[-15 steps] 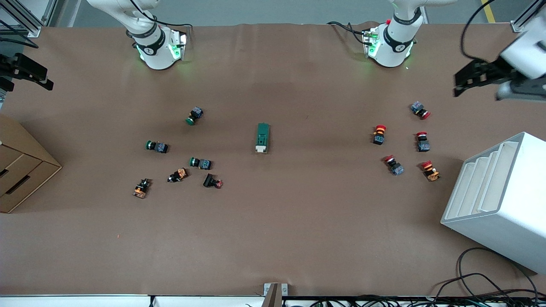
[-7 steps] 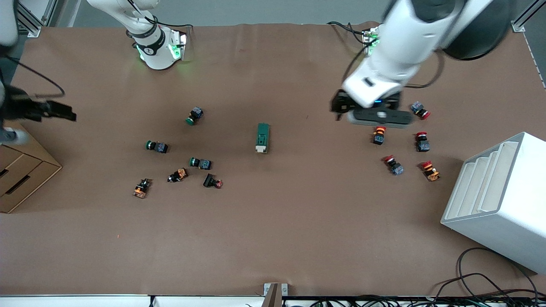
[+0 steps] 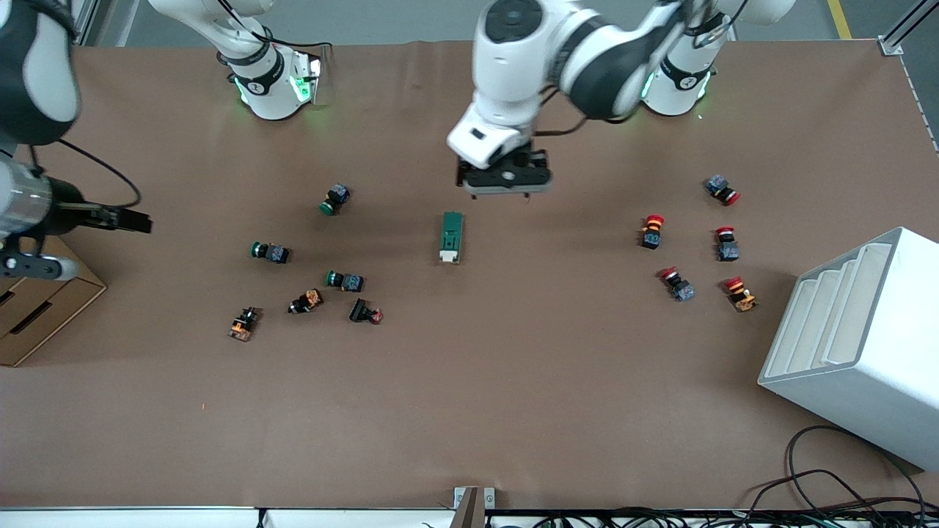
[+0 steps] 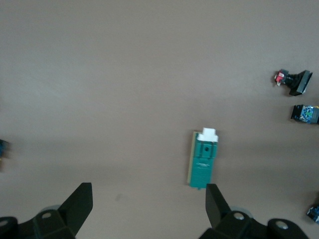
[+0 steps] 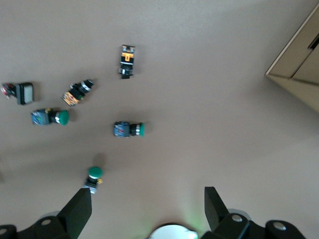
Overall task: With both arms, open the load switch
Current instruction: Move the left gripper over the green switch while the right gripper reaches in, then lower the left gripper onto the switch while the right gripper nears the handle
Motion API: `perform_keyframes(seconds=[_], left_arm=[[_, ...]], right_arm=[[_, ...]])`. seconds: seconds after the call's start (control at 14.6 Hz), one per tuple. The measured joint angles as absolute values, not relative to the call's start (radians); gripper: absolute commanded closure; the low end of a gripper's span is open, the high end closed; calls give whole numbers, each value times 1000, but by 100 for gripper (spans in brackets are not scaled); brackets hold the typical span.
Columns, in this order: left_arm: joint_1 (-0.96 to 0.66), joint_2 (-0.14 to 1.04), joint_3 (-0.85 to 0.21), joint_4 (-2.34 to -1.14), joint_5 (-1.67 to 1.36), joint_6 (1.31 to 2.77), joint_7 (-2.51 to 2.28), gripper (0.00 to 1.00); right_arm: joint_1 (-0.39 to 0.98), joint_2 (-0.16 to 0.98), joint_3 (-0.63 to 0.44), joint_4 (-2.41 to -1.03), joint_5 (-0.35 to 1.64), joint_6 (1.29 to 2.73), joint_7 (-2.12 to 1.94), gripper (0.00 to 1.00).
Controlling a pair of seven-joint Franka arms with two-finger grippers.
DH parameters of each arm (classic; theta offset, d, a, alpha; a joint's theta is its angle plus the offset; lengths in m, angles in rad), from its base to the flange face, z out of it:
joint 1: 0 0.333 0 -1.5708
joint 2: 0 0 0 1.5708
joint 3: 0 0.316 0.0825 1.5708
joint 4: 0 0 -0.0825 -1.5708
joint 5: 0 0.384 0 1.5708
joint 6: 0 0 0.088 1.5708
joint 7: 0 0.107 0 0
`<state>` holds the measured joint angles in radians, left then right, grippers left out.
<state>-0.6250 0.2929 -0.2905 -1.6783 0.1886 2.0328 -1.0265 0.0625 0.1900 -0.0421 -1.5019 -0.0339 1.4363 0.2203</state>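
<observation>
The left gripper (image 3: 505,192) has swung in fast from the left arm's end of the desk (image 3: 513,381) and now hangs over bare desk just beside the load switch (image 3: 451,237), jaws wide apart. The load switch (image 4: 203,158) lies flat mid-desk, untouched, white toggle end nearer the front camera. The right gripper (image 3: 136,220) has crept inward from the edge by the cardboard box (image 3: 29,293), jaws apart, over the desk near the green push-buttons (image 5: 128,130). Both arms closing in, so I'd say approach phase, no contact yet
</observation>
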Motion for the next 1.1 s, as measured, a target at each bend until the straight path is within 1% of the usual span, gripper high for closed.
perform_keyframes(seconds=[0.27, 0.55, 0.68, 0.82, 0.96, 1.1], left_arm=[[-765, 406, -291, -1706, 397, 2110, -1279, 0], [-857, 543, -291, -1724, 634, 2219, -1526, 2], [-892, 618, -291, -1727, 793, 2272, -1685, 2], [-918, 680, -291, -1733, 951, 2288, -1813, 2], [-927, 708, -292, -1759, 1078, 2300, -1888, 2], [-927, 711, -292, -1800, 1173, 2320, -1946, 2]], right_arm=[[198, 220, -33, -1505, 13, 1439, 612, 0], [271, 293, -32, -1507, 97, 1489, 890, 0], [325, 340, -31, -1509, 115, 1544, 1029, 0], [385, 392, -31, -1510, 144, 1628, 1177, 0], [432, 441, -30, -1510, 157, 1707, 1315, 0], [467, 493, -31, -1510, 178, 1782, 1448, 0]])
